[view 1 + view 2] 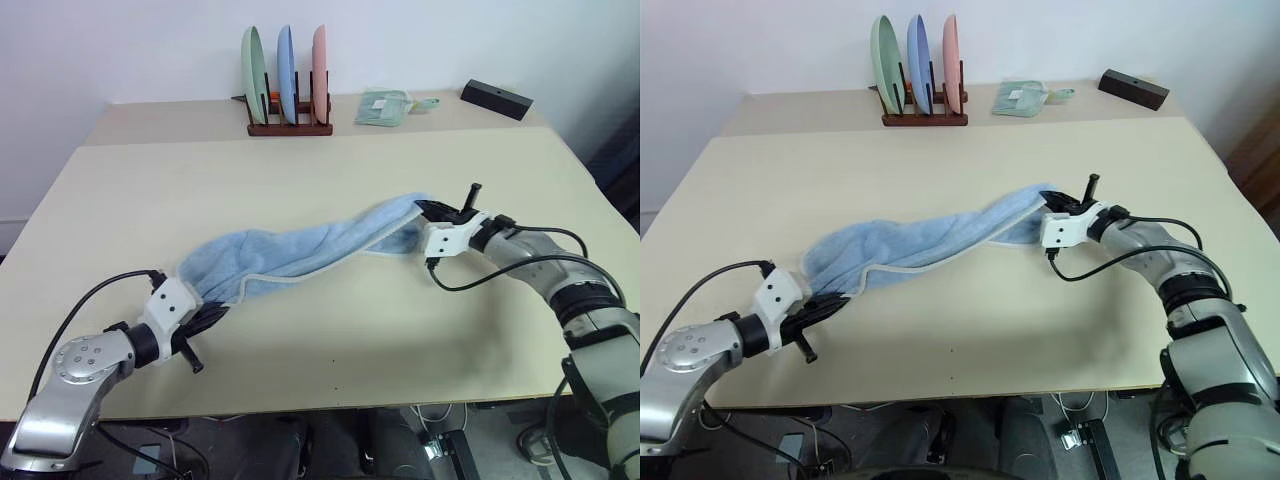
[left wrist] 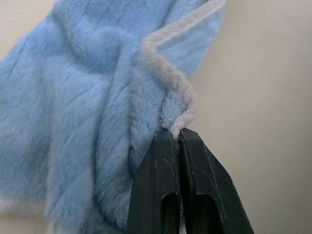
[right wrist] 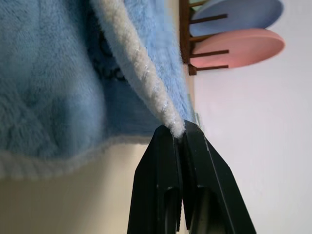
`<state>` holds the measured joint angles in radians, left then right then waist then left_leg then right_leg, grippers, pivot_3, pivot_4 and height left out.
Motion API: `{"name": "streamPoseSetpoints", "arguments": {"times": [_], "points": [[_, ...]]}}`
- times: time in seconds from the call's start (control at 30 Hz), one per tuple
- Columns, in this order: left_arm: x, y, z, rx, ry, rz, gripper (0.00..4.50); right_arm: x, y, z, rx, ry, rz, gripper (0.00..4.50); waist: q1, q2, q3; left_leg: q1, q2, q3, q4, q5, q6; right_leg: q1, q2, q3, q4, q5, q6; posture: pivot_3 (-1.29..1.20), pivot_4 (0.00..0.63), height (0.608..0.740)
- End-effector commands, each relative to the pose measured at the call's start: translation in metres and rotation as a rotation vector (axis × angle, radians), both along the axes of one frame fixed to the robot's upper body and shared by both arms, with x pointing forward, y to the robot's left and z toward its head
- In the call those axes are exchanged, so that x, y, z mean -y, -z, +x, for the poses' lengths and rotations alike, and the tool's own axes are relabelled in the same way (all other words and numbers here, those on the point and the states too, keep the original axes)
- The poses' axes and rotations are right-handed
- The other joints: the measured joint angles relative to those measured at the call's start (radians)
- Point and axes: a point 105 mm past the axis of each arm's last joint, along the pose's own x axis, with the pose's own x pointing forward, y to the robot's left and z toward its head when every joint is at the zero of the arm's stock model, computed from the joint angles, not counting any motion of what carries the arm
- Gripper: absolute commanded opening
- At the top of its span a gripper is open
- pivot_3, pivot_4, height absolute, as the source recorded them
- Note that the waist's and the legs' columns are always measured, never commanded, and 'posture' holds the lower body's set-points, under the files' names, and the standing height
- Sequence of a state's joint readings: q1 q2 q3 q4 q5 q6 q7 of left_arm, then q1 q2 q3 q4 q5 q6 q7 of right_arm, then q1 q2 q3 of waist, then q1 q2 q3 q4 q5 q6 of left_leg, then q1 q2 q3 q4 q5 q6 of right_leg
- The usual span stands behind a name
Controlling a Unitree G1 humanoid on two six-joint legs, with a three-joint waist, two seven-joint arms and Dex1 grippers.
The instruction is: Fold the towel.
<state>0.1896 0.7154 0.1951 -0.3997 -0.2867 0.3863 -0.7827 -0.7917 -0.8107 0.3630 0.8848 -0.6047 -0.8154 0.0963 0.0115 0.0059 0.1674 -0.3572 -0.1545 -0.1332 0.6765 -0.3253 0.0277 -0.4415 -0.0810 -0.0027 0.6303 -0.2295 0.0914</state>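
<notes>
1. Towel point(image 1: 300, 250), light blue terry, whitish trim: bunched and strung across mid-table between both grippers.
2. Left gripper point(image 2: 179, 139): clamped on near-left trim corner.
3. Right gripper point(image 3: 180, 131): clamped on far-right trim edge.
4. Handling: soft, light, sagging; best held by trimmed corners.
5. Right wrist view: dark embroidered mark point(image 3: 105, 48), plate rack point(image 3: 187, 39) close beyond.

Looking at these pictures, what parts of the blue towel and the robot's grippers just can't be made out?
- The towel: its underside and how its bunched folds layer, head views, hidden by its own cloth.
- The left gripper: its tips, head views, buried in towel.
- The right gripper: how much trim it pinches, right wrist view, hidden between shut fingers.
- The dark mark: its design, shadowed.
</notes>
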Motion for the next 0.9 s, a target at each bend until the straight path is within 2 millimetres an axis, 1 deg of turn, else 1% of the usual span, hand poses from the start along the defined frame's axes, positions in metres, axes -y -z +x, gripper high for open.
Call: {"name": "streamPoseSetpoints", "arguments": {"times": [0.03, 0.1, 0.13, 0.17, 0.2, 0.23, 0.27, 0.3, 0.33, 0.37, 0.43, 0.47, 0.53, 0.6, 0.63, 0.67, 0.7, 0.73, 0.77, 0.83, 0.87, 0.9], "points": [[-0.006, -0.022, 0.005, 0.094, -0.009, 0.007, 0.00, 0.004, -0.031, -0.009, 0.053, -0.032, 0.049, 0.05, 0.001, 0.000, 0.000, 0.000, 0.000, 0.000, 0.000, 0.000, 0.000, 0.000, 0.000, 0.000, 0.000, 0.000, 0.000, 0.00, 0.150, 0.740], [-0.009, -0.043, 0.033, 0.224, -0.057, 0.017, 0.00, 0.006, -0.047, -0.005, 0.075, -0.005, 0.057, 0.05, 0.002, 0.000, 0.000, 0.001, 0.000, 0.000, 0.000, 0.000, 0.000, 0.001, 0.000, 0.000, 0.000, 0.000, 0.000, 0.00, 0.150, 0.740], [-0.010, -0.051, 0.043, 0.267, -0.074, 0.022, 0.00, 0.007, -0.052, -0.003, 0.081, 0.005, 0.060, 0.05, 0.004, 0.000, 0.001, 0.001, 0.000, 0.000, 0.001, 0.000, -0.001, 0.002, 0.000, 0.000, 0.001, 0.000, -0.001, 0.00, 0.150, 0.740], [-0.013, -0.062, 0.059, 0.332, -0.108, 0.040, 0.00, 0.008, -0.061, 0.001, 0.096, 0.022, 0.060, 0.05, 0.002, 0.000, 0.001, 0.000, 0.000, -0.001, 0.002, 0.001, -0.002, 0.001, 0.000, -0.001, 0.001, 0.001, -0.002, 0.00, 0.150, 0.740], [-0.018, -0.078, 0.080, 0.404, -0.156, 0.055, 0.00, 0.009, -0.074, 0.008, 0.123, 0.052, 0.064, 0.05, 0.003, 0.000, 0.001, 0.000, 0.001, -0.001, 0.002, 0.001, -0.002, 0.001, 0.001, -0.001, 0.000, 0.002, -0.003, 0.00, 0.150, 0.740], [-0.021, -0.090, 0.094, 0.452, -0.188, 0.064, 0.00, 0.009, -0.083, 0.013, 0.141, 0.072, 0.068, 0.05, 0.003, 0.000, 0.001, 0.002, 0.001, 0.000, 0.002, 0.001, -0.003, 0.002, 0.001, -0.001, 0.001, 0.003, -0.003, 0.00, 0.150, 0.740], [-0.027, -0.115, 0.118, 0.538, -0.253, 0.068, 0.00, 0.011, -0.101, 0.021, 0.188, 0.110, 0.073, 0.05, 0.001, -0.001, 0.001, 0.000, 0.001, 0.000, 0.003, 0.002, -0.003, 0.001, 0.002, -0.001, 0.001, 0.004, -0.003, 0.00, 0.150, 0.740], [-0.033, -0.152, 0.140, 0.662, -0.326, 0.065, 0.00, 0.013, -0.126, 0.028, 0.261, 0.158, 0.072, 0.05, 0.003, 0.000, 0.001, -0.001, 0.002, 0.000, 0.003, 0.002, -0.004, 0.000, 0.002, -0.001, 0.001, 0.004, -0.004, 0.00, 0.150, 0.740], [-0.040, -0.191, 0.156, 0.777, -0.401, 0.054, 0.00, 0.016, -0.155, 0.032, 0.340, 0.199, 0.079, 0.05, 0.001, -0.002, 0.003, -0.001, 0.002, 0.001, 0.004, 0.002, -0.004, 0.000, 0.002, -0.001, 0.002, 0.004, -0.004, 0.00, 0.150, 0.740], [-0.044, -0.228, 0.165, 0.872, -0.459, 0.037, 0.00, 0.018, -0.181, 0.033, 0.411, 0.230, 0.091, 0.05, 0.000, -0.004, 0.003, -0.007, 0.002, 0.000, 0.005, 0.003, -0.005, -0.005, 0.003, -0.002, 0.001, 0.006, -0.004, 0.00, 0.150, 0.740], [-0.049, -0.266, 0.169, 0.973, -0.501, 0.014, 0.00, 0.018, -0.210, 0.032, 0.486, 0.249, 0.104, 0.05, -0.005, -0.005, 0.003, -0.023, 0.002, 0.000, 0.008, 0.004, -0.006, -0.022, 0.002, -0.002, 0.003, 0.008, -0.004, 0.00, 0.150, 0.740], [-0.049, -0.281, 0.168, 1.017, -0.497, 0.013, 0.00, 0.017, -0.221, 0.030, 0.513, 0.245, 0.106, 0.05, -0.010, -0.006, -0.001, -0.026, 0.002, 0.000, 0.007, 0.004, -0.006, -0.027, 0.002, -0.002, 0.003, 0.008, -0.004, 0.00, 0.150, 0.740], [-0.050, -0.297, 0.165, 1.061, -0.482, 0.013, 0.00, 0.015, -0.233, 0.025, 0.538, 0.228, 0.111, 0.05, -0.025, -0.007, -0.003, -0.022, 0.002, 0.000, 0.005, 0.004, -0.005, -0.027, 0.001, -0.002, 0.002, 0.008, -0.004, 0.00, 0.150, 0.740], [-0.052, -0.295, 0.163, 1.054, -0.446, 0.024, 0.00, 0.014, -0.234, 0.022, 0.526, 0.195, 0.111, 0.05, -0.033, -0.007, -0.003, -0.018, 0.001, -0.001, 0.002, 0.003, -0.004, -0.026, 0.001, -0.002, 0.001, 0.008, -0.004, 0.00, 0.150, 0.740], [-0.054, -0.288, 0.161, 1.035, -0.420, 0.039, 0.00, 0.012, -0.230, 0.019, 0.499, 0.165, 0.118, 0.05, -0.037, -0.007, -0.002, -0.018, -0.001, -0.002, 0.002, 0.003, -0.004, -0.027, -0.001, -0.002, 0.001, 0.008, -0.004, 0.00, 0.150, 0.740], [-0.056, -0.273, 0.157, 0.990, -0.374, 0.051, 0.00, 0.010, -0.220, 0.017, 0.447, 0.126, 0.127, 0.05, -0.047, -0.007, -0.002, -0.019, -0.003, -0.003, 0.001, 0.002, -0.002, -0.030, -0.002, -0.002, 0.000, 0.008, -0.004, 0.00, 0.150, 0.740], [-0.056, -0.262, 0.155, 0.958, -0.341, 0.059, 0.00, 0.008, -0.213, 0.015, 0.411, 0.099, 0.133, 0.05, -0.058, -0.007, -0.002, -0.020, -0.005, -0.003, 0.001, 0.001, 0.000, -0.032, -0.004, -0.002, 0.000, 0.008, -0.004, 0.00, 0.150, 0.740], [-0.058, -0.236, 0.149, 0.878, -0.298, 0.081, 0.00, 0.007, -0.196, 0.013, 0.343, 0.071, 0.133, 0.05, -0.062, -0.007, -0.002, -0.020, -0.006, -0.003, 0.001, 0.000, 0.001, -0.032, -0.005, -0.002, 0.000, 0.008, -0.003, 0.00, 0.150, 0.740], [-0.059, -0.218, 0.143, 0.823, -0.269, 0.094, 0.00, 0.006, -0.185, 0.011, 0.298, 0.053, 0.132, 0.05, -0.072, -0.006, -0.002, -0.021, -0.006, -0.003, 0.003, 0.000, 0.002, -0.033, -0.005, -0.002, 0.001, 0.008, -0.003, 0.00, 0.150, 0.740], [-0.062, -0.168, 0.125, 0.659, -0.224, 0.114, 0.00, 0.005, -0.143, 0.006, 0.122, 0.016, 0.109, 0.05, -0.082, -0.006, -0.002, -0.022, -0.007, -0.003, 0.004, -0.001, 0.003, -0.034, -0.004, -0.002, 0.001, 0.009, -0.001, 0.00, 0.150, 0.740], [-0.061, -0.149, 0.116, 0.598, -0.207, 0.120, 0.00, 0.006, -0.126, 0.002, 0.050, 0.006, 0.098, 0.05, -0.083, -0.006, -0.001, -0.022, -0.007, -0.003, 0.005, -0.001, 0.003, -0.034, -0.004, -0.002, 0.001, 0.009, -0.001, 0.00, 0.150, 0.740], [-0.058, -0.124, 0.102, 0.518, -0.175, 0.124, 0.00, 0.009, -0.101, -0.005, -0.067, 0.002, 0.084, 0.05, -0.083, -0.006, -0.001, -0.022, -0.006, -0.003, 0.005, -0.001, 0.003, -0.034, -0.004, -0.001, 0.001, 0.009, -0.001, 0.00, 0.150, 0.740]]}}
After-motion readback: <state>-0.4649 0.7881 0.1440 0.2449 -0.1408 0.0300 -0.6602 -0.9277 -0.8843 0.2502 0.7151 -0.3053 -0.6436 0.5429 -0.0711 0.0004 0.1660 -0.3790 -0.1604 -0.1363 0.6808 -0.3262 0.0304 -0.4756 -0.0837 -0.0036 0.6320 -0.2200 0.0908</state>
